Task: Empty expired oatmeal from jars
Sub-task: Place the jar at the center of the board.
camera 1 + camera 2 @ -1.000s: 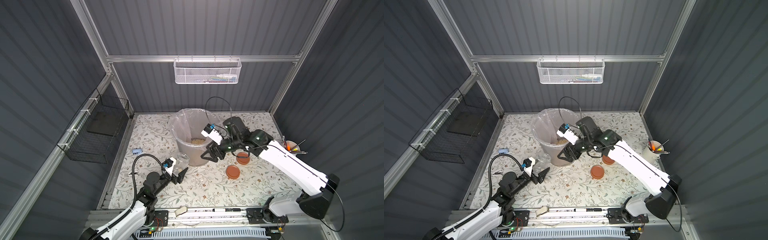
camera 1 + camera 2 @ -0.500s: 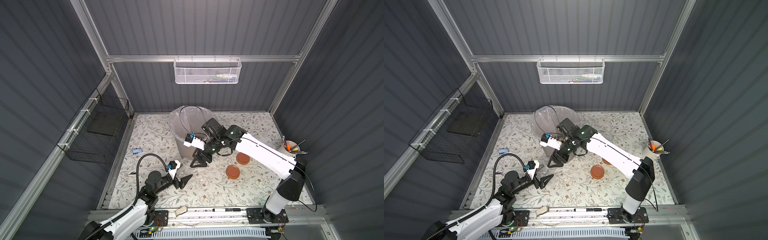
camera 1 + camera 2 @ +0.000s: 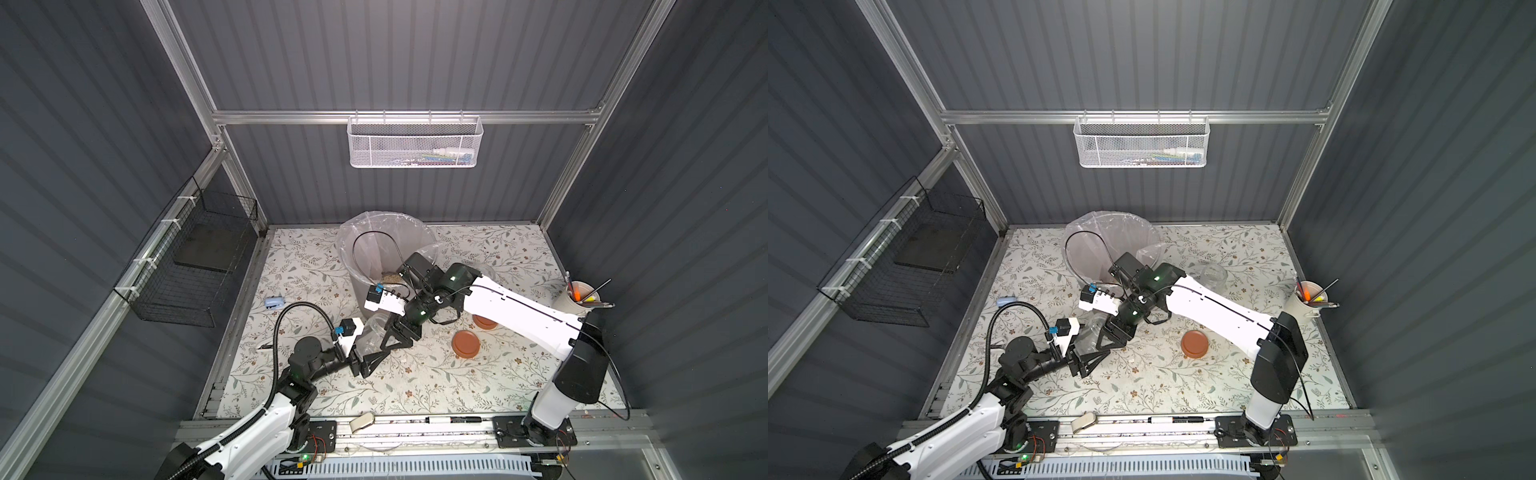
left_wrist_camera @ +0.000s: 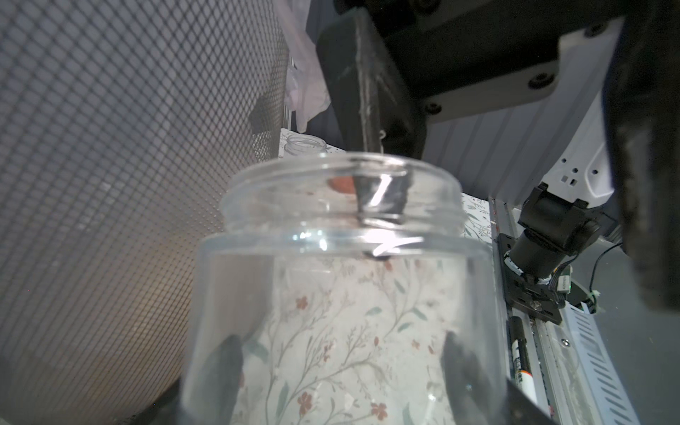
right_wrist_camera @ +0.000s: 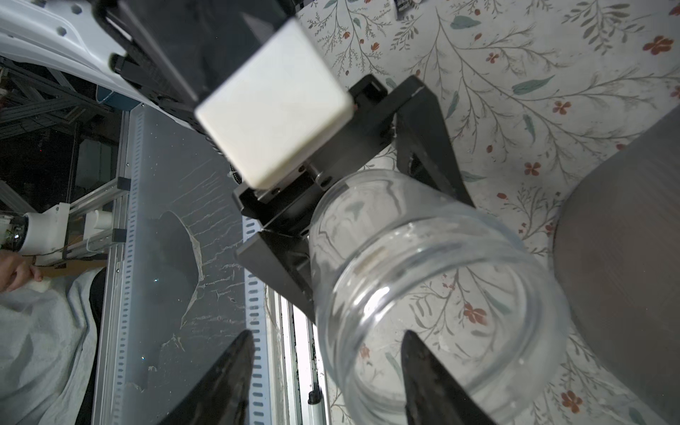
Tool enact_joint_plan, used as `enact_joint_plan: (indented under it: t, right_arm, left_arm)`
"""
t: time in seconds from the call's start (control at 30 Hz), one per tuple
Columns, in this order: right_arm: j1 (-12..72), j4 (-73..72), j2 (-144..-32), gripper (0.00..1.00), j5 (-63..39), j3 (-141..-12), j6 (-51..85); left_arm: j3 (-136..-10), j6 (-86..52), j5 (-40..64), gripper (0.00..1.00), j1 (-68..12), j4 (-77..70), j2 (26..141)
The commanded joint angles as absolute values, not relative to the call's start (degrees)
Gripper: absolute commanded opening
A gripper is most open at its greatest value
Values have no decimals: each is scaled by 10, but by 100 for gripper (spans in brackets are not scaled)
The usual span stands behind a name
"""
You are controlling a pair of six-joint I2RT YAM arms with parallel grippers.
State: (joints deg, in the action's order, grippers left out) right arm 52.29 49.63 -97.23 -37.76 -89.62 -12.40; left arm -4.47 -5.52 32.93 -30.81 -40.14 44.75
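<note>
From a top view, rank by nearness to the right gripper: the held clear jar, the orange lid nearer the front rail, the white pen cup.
1. The clear jar: at the right gripper itself, rim between its open jaws.
2. The orange lid: on the table, robot's right.
3. The white pen cup: far right table edge.

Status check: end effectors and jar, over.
Left end effector shut on empty jar. Right end effector open, one finger inside jar mouth. Oatmeal in bin. Nothing blocking.
</note>
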Motion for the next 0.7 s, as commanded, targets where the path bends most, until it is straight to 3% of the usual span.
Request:
enact_joint_plan:
  t: [0.0,0.13,0.53,0.67]
  right_arm:
    - [528,472,-977,62,-378,-891,-113]
    - [535,461,-982,57,-377,-894,-106]
    - [549,432,-985,28,-402,-876,-67]
    - [550,422,-982,11,-399,-873,-53]
  left_arm:
    - [-69,-69,355,0,-308,-447,441]
    - [-70,-71,359,0,-308,-452,448]
    - [-73,-66,340,6,-308,-440,441]
    - [-73,-64,325,12,-308,-426,432]
